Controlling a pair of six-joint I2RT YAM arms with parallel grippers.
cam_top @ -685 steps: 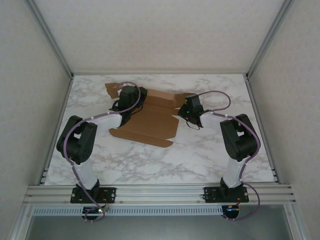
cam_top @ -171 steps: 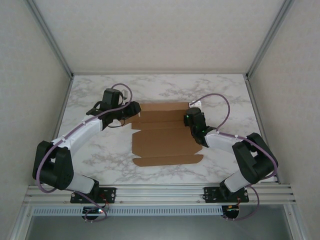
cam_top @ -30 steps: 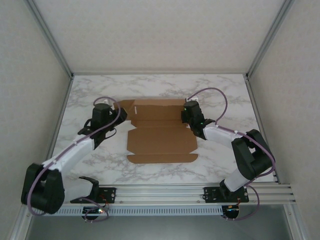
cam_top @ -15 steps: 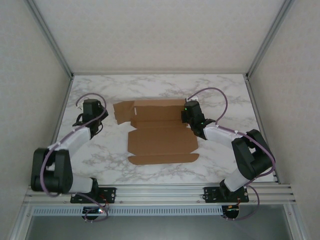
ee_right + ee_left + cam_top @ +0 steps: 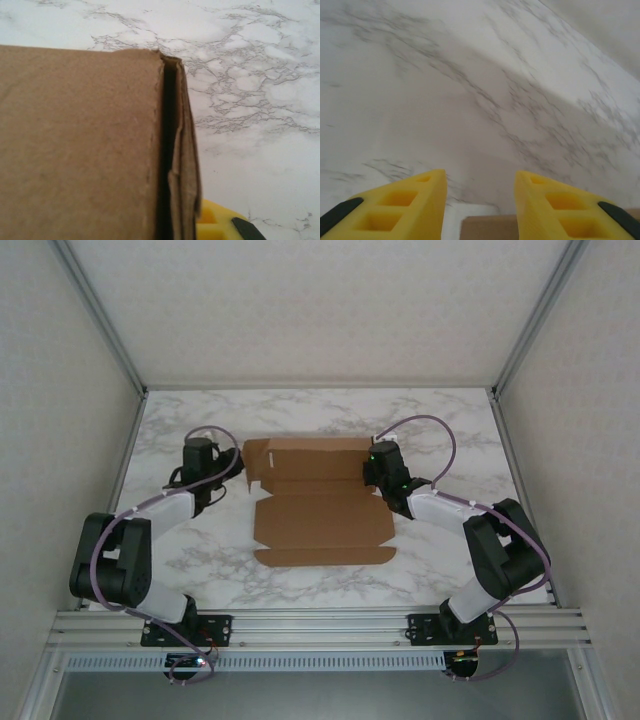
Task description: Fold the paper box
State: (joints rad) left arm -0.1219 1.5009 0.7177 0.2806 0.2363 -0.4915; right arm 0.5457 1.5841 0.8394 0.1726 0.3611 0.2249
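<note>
The paper box (image 5: 322,505) lies on the bench (image 5: 450,420). Our left gripper (image 5: 480,177) gapes at its 10 o'clock flap; the right gripper (image 5: 378,462) at 2 o'clock, clenched on the cardboard. We should pinch the flap squarely and fold along the crease

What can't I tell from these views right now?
Whether the left gripper touches the box: the left wrist view's bottom edge cuts the cardboard off.

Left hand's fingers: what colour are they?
Yellow fingers, black at the outer edges; clearest in the left wrist view.
</note>
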